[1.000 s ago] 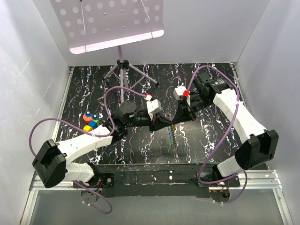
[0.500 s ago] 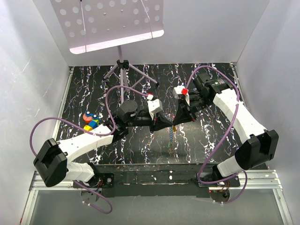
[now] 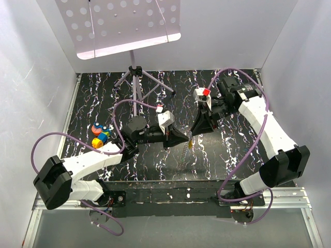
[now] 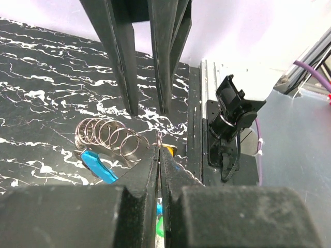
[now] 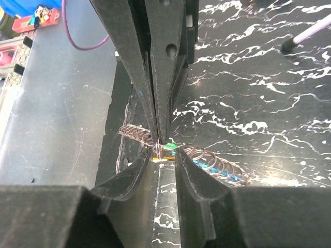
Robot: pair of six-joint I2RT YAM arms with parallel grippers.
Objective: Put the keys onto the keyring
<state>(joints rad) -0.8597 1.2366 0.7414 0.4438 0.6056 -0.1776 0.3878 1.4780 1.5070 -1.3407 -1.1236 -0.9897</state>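
Left wrist view shows the left gripper (image 4: pixel 159 151) with its jaws pressed together, pinching a thin wire loop of the keyring (image 4: pixel 111 137) that rises just above the fingertips. The rest of the keyring is a coil of wire loops that fans out to the left of the fingers, over the black marbled table (image 4: pixel 46 77). The blue key (image 4: pixel 98 163) sits under that coil, and a sliver of the yellow key (image 4: pixel 168 150) shows right beside the pinched loop; both keys are at the ring, but whether either is threaded onto it cannot be told. In the right wrist view the right gripper (image 5: pixel 163 155) has its jaws parted, one fingertip on each side of the spot where the left arm's shut fingers come down onto the wire. Nothing is clamped between them. Seen from above, the two grippers meet tip to tip over the middle of the table, the ring between them. A cluster of coloured toys (image 3: pixel 99 133) lies well apart on the table's left side, and a music stand (image 3: pixel 124 26) is at the back.
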